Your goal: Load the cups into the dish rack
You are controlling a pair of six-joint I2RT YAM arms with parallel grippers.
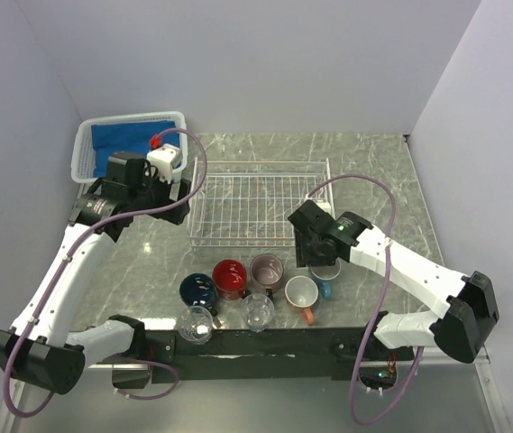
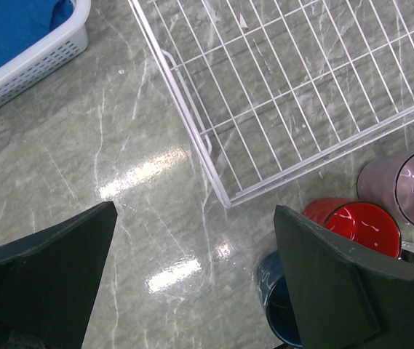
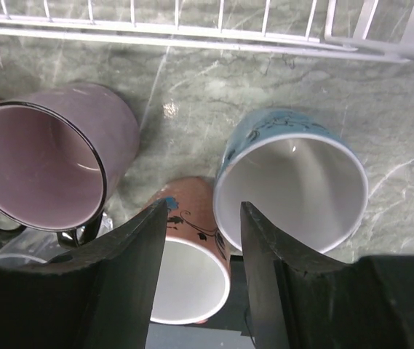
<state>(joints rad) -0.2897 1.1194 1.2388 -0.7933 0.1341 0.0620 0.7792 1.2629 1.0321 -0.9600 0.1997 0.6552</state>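
The white wire dish rack [image 1: 259, 203] holds nothing. In front of it stand the navy [image 1: 198, 290], red [image 1: 230, 277], mauve [image 1: 267, 269], salmon-orange [image 1: 302, 293] and light-blue [image 1: 327, 287] mugs, with two clear glasses [image 1: 196, 324] [image 1: 258, 311] nearer the table's front edge. My right gripper [image 1: 316, 251] is half open and closing just above the salmon and light-blue mugs. In the right wrist view the gripper [image 3: 203, 212] frames the salmon mug [image 3: 192, 269]. Its right finger is at the left rim of the light-blue mug [image 3: 294, 189]. My left gripper [image 1: 168, 191] is open and empty beside the rack's left side.
A white plastic basket [image 1: 83, 153] with a blue cloth stands at the back left, behind the left wrist. In the left wrist view the open gripper [image 2: 196, 211] is over bare marble by the rack's near-left corner [image 2: 225, 196], with the navy mug [image 2: 276, 291] beside its right finger.
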